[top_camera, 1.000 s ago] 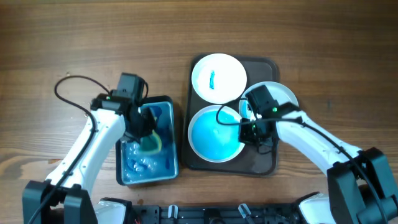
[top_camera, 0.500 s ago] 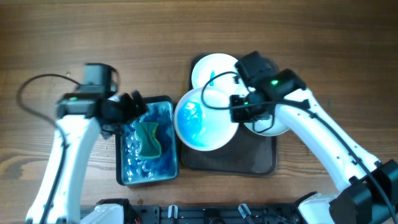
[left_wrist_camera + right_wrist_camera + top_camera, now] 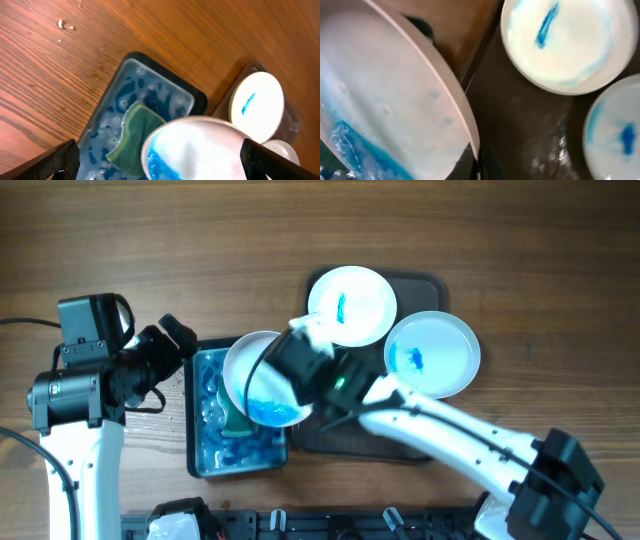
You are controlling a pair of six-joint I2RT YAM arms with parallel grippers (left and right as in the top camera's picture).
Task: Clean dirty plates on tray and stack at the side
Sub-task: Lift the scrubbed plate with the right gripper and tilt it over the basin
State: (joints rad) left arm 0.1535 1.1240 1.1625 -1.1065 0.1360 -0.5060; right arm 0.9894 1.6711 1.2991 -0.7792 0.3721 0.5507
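Green sponge (image 3: 131, 135) in blue water tub (image 3: 127, 85)

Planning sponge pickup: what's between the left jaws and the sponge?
Overhead view: only the basin wall and blue water. The held plate partly covers the sponge.

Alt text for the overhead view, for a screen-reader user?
The right arm holds a blue-smeared plate over a basin of bluish water left of the dark tray. Two more blue-marked plates sit on the tray; the left gripper hangs open beside the basin.
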